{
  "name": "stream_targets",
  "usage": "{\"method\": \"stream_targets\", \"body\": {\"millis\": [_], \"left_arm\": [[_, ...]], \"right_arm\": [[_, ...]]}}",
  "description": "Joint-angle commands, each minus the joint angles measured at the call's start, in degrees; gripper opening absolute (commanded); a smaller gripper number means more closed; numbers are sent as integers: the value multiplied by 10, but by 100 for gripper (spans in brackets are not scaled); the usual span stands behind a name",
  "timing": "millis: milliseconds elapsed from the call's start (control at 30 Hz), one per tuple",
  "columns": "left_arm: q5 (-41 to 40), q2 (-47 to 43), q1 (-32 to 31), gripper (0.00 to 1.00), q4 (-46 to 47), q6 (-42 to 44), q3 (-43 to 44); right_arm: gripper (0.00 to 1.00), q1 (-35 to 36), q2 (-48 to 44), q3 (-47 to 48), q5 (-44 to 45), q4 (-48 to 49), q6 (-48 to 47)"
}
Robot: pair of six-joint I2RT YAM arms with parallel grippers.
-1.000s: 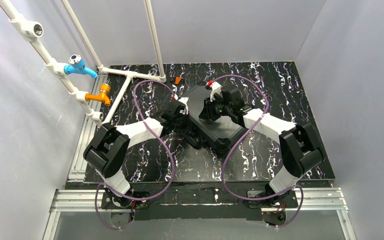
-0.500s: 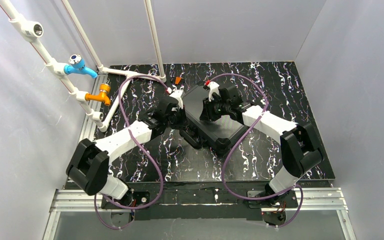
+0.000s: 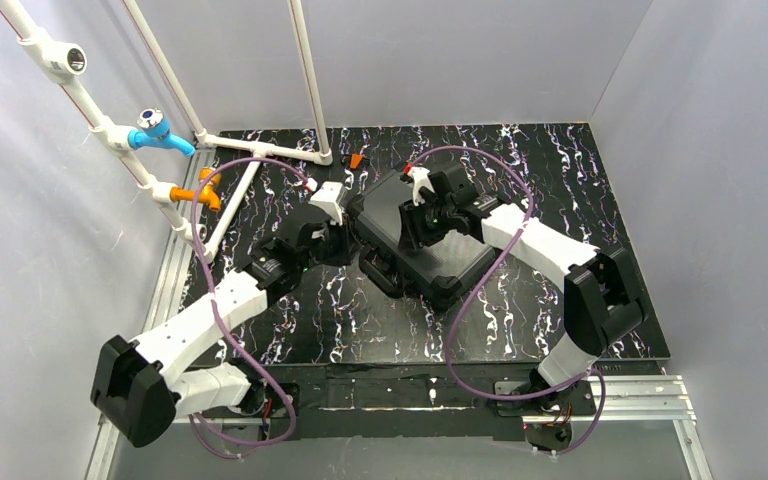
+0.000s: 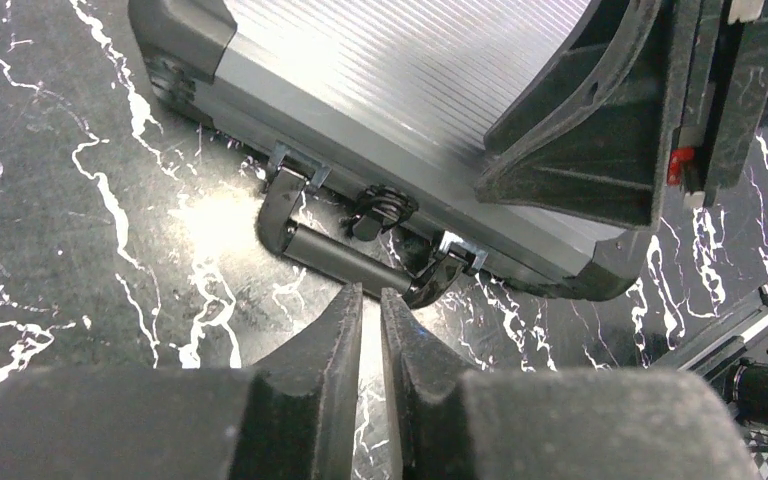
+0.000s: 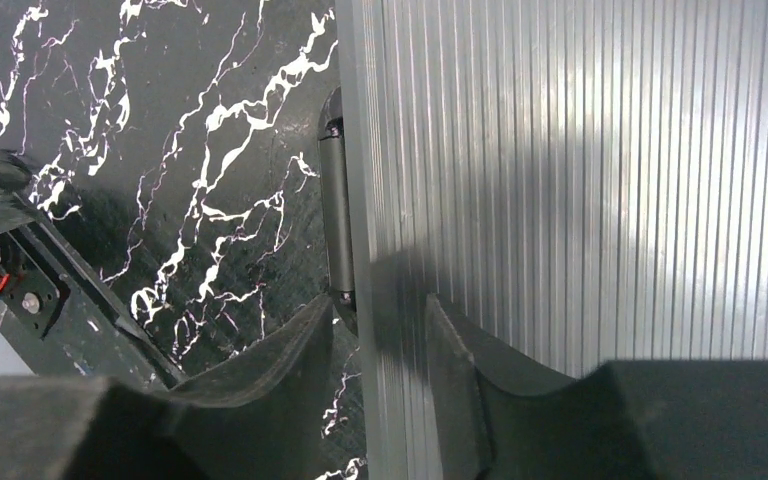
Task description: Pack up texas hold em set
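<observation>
The black case (image 3: 440, 262) lies in the mid of the worktop (image 3: 580, 190), lid down, turned a bit slantwise. The lid has lots of thin lines on it. The carry handle (image 4: 345, 258) is on the side facing the L arm (image 3: 210, 310), folded down low by the worktop.

L jaws are held up, just in front of that handle, not touching it. They are almost pressed together, w/ only a thin slit btw them, & nothing is in the slit.

R arm (image 3: 535, 245) reaches over the case from the other side. R jaws are spread some & stand astride the lid's edge, right by one end of the handle. One finger (image 5: 295, 345) hangs outside over the worktop, the other finger (image 5: 455, 350) is over the lid. Can't tell if they touch the case.

A small orange piece (image 3: 357, 160) lies on the worktop near the back, apart from the case.
</observation>
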Motion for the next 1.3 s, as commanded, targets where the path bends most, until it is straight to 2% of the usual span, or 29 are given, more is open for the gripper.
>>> {"method": "stream_targets", "body": {"millis": [0,167,233,333,600,833,1067,1167,1267], "left_arm": [[-19,-55,-2,16,-26,23,-22],[-24,-114,-2,30,-51,34,-39],[-29,-139,-1,38,-65,38,-43],[-36,-182,-1,56,-87,47,-49],[-51,-287,-1,88,-150,69,-63],[-70,-363,-2,98,-224,82,-57],[-102,-408,-2,98,-271,94,-59],[-113,-422,-2,98,-275,93,-63],[-125,-430,-2,98,-275,92,-65]], "right_arm": [[51,4,-31,41,10,-33,-1],[61,6,-48,60,18,-44,6],[64,8,-55,66,23,-48,8],[69,8,-64,79,29,-58,10],[97,10,-93,110,50,-83,14],[98,11,-118,130,81,-106,17],[98,10,-156,123,149,-106,43],[98,10,-185,100,166,-87,54],[98,10,-226,63,223,-53,72]]}}
